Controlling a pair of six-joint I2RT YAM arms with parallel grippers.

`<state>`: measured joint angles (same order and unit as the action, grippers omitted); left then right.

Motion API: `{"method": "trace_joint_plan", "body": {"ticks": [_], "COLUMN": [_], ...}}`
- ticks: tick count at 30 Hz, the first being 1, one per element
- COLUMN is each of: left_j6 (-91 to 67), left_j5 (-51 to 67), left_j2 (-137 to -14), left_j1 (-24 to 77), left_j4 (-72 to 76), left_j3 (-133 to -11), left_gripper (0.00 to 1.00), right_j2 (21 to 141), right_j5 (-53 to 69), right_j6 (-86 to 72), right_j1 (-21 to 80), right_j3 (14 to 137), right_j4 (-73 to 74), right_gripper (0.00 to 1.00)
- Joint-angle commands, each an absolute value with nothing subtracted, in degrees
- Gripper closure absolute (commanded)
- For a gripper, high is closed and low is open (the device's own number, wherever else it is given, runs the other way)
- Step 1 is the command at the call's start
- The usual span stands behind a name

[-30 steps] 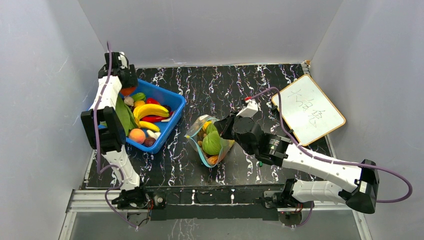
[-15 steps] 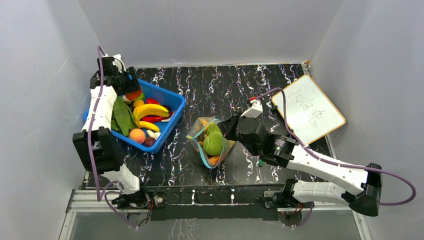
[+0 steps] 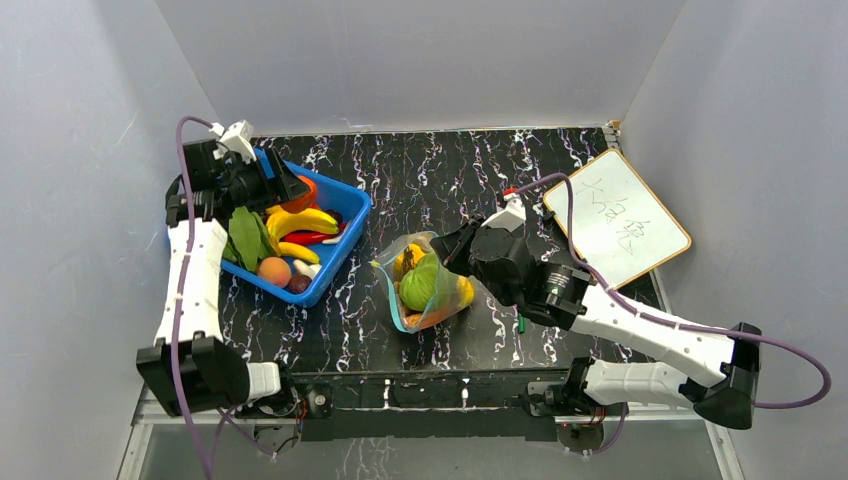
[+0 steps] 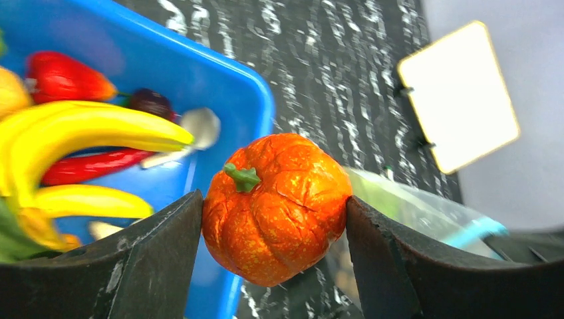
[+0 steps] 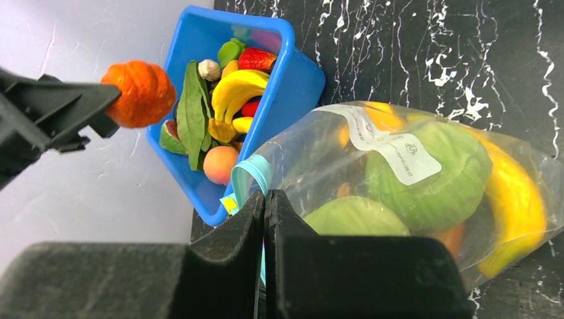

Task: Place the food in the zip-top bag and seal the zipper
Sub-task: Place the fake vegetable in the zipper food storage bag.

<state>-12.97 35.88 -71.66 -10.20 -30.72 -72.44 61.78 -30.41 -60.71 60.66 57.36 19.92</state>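
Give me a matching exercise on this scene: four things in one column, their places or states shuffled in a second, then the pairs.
1. pumpkin
2. zip-top bag
3. bananas
4. whiteboard

A. lying in the blue bin
B. propped up, far right
C. clamped in the left gripper
D. edge pinched by the shut right gripper

Pairs: 1-C, 2-D, 3-A, 4-B.
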Motion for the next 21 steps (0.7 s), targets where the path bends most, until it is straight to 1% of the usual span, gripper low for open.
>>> {"method": "trace_joint_plan", "body": {"ticks": [1,7,12,15,18,19,21], "left_j6": [-17.8,-16.9,-16.6,-21.3,-27.3,-27.8,-26.7], "left_j5": [50.0,56.5,60.0,63.3,66.5,67.4,67.5], "left_j2": [-64.6,-59.5,-55.6,-53.1,-50.4,-49.7,-48.8], "left_j1": [-8.2,-1.0,2.2,3.0,3.1,3.1,3.7], "left_j4": [-27.0,-26.5,-26.7,-22.1,-14.1,-11.7,-11.5], "left_j3": [-68.3,-66.5,-66.0,-63.2,-58.4,-56.7,-54.4], "left_gripper": [0.60,0.61,0.60,0.58,0.57,0.55,0.53], "right_j2": [63.0,65.6,67.1,68.1,68.4,68.5,68.7], "right_j5": [-32.5,-33.5,-33.5,-33.7,-33.7,-33.7,-33.6], "right_j6": [-65.9,-68.8,-70.2,-70.6,-71.1,-71.1,-71.1], "right_j1": [60.5,60.6,60.6,60.6,60.6,60.6,60.6], "right_j3": [62.1,63.1,63.8,64.5,64.6,64.7,65.4], "right_j4": [15.0,14.6,14.1,14.0,13.1,12.8,12.9], "right_gripper": [1.00,1.00,1.00,1.00,1.00,1.00,1.00]}}
